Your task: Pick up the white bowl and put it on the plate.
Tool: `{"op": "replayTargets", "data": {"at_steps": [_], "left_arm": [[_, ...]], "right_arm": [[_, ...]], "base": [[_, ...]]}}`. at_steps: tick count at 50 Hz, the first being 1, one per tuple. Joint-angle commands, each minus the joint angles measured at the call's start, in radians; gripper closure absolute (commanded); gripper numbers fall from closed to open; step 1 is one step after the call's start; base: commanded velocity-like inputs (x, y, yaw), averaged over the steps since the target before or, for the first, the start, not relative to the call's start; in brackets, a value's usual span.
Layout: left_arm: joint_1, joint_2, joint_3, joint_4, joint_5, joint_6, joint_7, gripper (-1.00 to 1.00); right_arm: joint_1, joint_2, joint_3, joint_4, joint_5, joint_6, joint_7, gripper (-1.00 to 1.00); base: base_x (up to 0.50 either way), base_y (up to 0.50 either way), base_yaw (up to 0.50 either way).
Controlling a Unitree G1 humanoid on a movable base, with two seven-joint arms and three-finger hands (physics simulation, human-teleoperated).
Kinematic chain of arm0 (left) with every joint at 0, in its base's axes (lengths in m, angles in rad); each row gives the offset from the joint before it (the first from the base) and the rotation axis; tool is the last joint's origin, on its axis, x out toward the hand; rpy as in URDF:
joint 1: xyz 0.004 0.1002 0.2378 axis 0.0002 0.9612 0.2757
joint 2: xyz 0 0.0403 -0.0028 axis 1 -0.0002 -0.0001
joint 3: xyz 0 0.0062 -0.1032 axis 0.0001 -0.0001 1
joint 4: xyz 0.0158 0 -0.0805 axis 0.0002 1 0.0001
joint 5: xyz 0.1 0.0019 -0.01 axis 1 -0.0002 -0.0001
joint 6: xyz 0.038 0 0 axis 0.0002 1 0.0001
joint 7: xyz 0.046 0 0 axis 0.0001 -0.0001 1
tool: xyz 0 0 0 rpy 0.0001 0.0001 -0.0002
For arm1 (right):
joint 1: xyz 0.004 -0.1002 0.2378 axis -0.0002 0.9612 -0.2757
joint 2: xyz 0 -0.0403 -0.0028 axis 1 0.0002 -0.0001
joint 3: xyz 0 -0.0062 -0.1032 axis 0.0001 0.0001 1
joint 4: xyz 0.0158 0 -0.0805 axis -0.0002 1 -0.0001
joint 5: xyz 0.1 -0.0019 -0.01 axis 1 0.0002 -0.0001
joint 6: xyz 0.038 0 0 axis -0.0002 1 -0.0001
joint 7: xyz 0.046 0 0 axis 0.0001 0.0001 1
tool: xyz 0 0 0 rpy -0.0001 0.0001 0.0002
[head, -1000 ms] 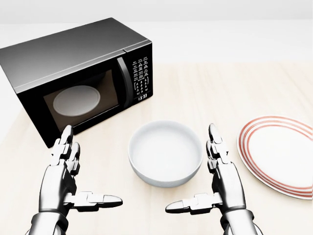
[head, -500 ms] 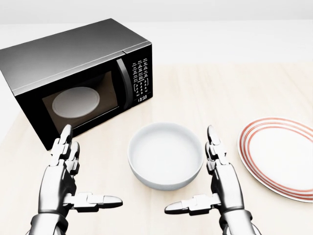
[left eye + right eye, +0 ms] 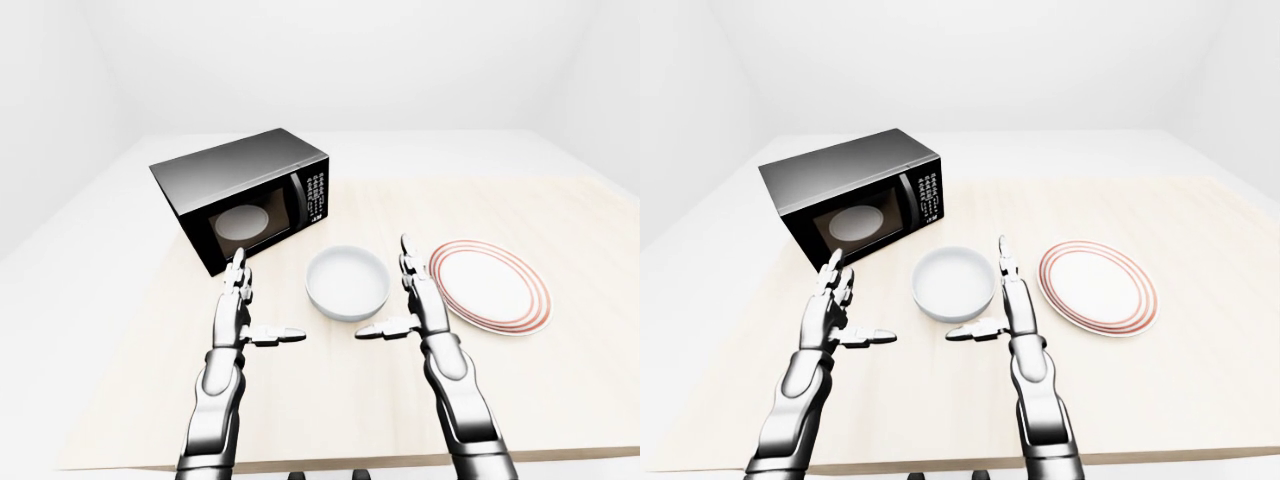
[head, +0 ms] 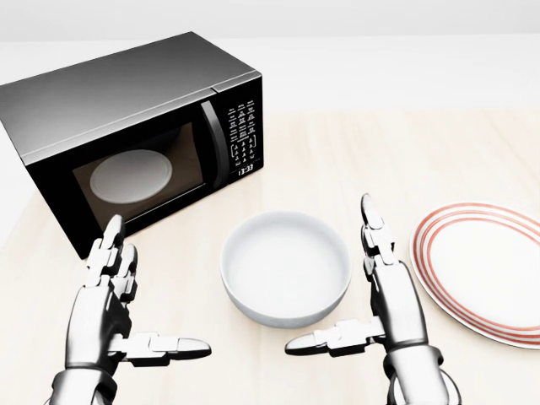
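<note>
Right now the white bowl sits on the pale wooden table, in between the two hands. In the head view, the right hand stands just beside the bowl's right edge, its long fingers pointing up the picture and its thumb sticking out to the left, under the bowl's lower rim. I cannot tell if those fingers touch the bowl. The left hand is on the bowl's other side, farther off and well apart from it, with its fingers up and its thumb pointing right, toward the bowl. Both hands are spread wide and hold nothing.

To the right of the right hand lies the plate with red rings, flat on the table and near the bowl. Up past the left hand's fingertips stands a black microwave with its door closed and a round white tray showing through the window.
</note>
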Motion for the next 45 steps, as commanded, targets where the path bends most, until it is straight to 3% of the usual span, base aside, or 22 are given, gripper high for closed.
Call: {"op": "replayTargets", "data": {"at_steps": [1, 10, 17, 34, 45], "left_arm": [[-0.006, -0.002, 0.006, -0.005, -0.026, 0.035, -0.006, -1.00], [-0.006, -0.001, 0.006, -0.003, -0.026, 0.033, -0.007, -1.00], [-0.004, -0.001, 0.005, -0.009, -0.025, 0.039, -0.007, -1.00], [-0.004, -0.002, 0.004, -0.017, -0.023, 0.047, -0.005, -1.00], [-0.004, -0.002, 0.004, -0.017, -0.023, 0.047, -0.005, -1.00]], "right_arm": [[-0.022, -0.013, 0.003, -0.068, -0.105, 0.038, -0.003, -1.00], [-0.054, -0.036, 0.069, 0.091, -0.396, 0.038, 0.046, -1.00], [-0.049, -0.037, 0.074, 0.107, -0.529, 0.038, 0.107, -1.00], [0.065, -0.040, 0.146, -0.175, -0.907, 0.038, 0.362, -1.00], [0.013, -0.018, 0.156, -0.182, -1.100, 0.038, 0.496, -1.00]], "base": [[0.00, 0.00, 0.00], [0.00, 0.00, 0.00], [0.00, 0.00, 0.00], [0.00, 0.00, 0.00], [0.00, 0.00, 0.00]]}}
